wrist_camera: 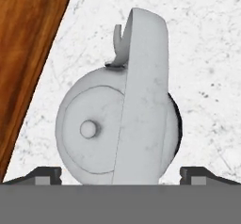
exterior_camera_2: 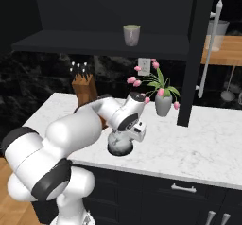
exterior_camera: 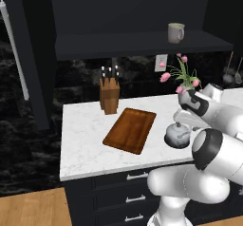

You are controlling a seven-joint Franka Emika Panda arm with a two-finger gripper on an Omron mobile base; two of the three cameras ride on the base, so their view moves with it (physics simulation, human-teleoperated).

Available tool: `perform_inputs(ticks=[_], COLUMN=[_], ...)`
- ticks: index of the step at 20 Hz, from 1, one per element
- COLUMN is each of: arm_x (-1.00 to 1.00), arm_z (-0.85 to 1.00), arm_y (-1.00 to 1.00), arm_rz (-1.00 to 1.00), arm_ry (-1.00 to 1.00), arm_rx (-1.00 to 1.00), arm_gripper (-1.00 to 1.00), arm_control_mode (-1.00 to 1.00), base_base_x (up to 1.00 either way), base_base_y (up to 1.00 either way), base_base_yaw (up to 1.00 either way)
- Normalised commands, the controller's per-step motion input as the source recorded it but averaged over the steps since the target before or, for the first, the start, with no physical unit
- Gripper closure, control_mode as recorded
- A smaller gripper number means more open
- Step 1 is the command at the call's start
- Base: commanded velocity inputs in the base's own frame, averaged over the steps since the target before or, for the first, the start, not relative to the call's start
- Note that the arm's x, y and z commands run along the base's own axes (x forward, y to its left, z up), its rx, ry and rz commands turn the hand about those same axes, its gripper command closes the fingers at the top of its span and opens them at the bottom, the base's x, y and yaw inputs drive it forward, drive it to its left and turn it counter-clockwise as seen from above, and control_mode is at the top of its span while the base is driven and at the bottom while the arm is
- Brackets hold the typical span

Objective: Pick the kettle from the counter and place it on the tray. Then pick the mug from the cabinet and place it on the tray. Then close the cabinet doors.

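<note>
Poised directly above the kettle (wrist_camera: 117, 129) on the counter (exterior_camera: 85, 139), gripper (wrist_camera: 120, 175) spread wide, fingertips (wrist_camera: 44, 175) flanking its body, apparently not yet touching. Just beside, the tray (exterior_camera: 130, 129) bare; up on the cabinet (exterior_camera: 142, 42) shelf, the mug (exterior_camera: 175, 32).

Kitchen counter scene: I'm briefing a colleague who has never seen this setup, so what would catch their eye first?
Probably the white arm bent low over the marble counter, its open gripper straddling the small silver kettle near the front edge. Just beside the kettle lies the reddish-brown wooden tray, with nothing on it. Above, a pale mug sits alone on the shelf of the open black cabinet.
</note>
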Motion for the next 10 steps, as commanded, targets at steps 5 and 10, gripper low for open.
perform_inputs(ticks=[5, 10], arm_x=[0.0, -0.07], arm_z=[-0.01, 0.07], arm_y=[0.25, 0.14], arm_rz=[0.02, 0.03], arm_ry=[-0.08, -0.01], arm_rx=[-0.04, -0.06], arm_gripper=[1.0, 1.0], arm_control_mode=[-1.0, -1.0], base_base_x=[0.0, 0.0], base_base_y=[0.0, 0.0], base_base_yaw=[0.0, 0.0])
